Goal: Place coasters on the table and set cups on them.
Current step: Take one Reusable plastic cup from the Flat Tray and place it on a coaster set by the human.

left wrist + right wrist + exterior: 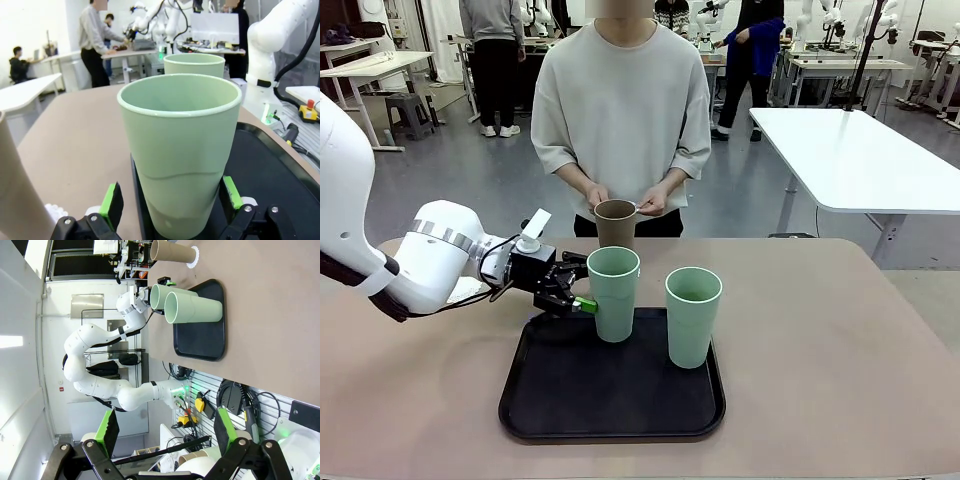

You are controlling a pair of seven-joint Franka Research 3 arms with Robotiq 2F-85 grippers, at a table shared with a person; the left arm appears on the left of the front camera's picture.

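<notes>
The left arm [430,255] is seen reaching in from the side over the tan bench [840,360], its jaws open and set astride a pale green cup [613,295] that stands upright at the middle of the far edge of a black tray [610,410]. In the left wrist view, the green pads [112,200] are shown low on either side of that cup [180,165], and a narrow gap is visible between one pad and the cup wall; no grip is closed.

A second green cup [692,315] is placed upright on the tray just beside the first, the two standing apart. A brown cup [615,222] is set on the bench just beyond the tray, on a white lacy coaster [194,256].

The far side of the bench is occupied by a person, whose hands [595,195] are held close to the brown cup's rim; contact cannot be told.

In the right wrist view, the right jaws are shown wide open, with nothing between them, well apart from the tray.
</notes>
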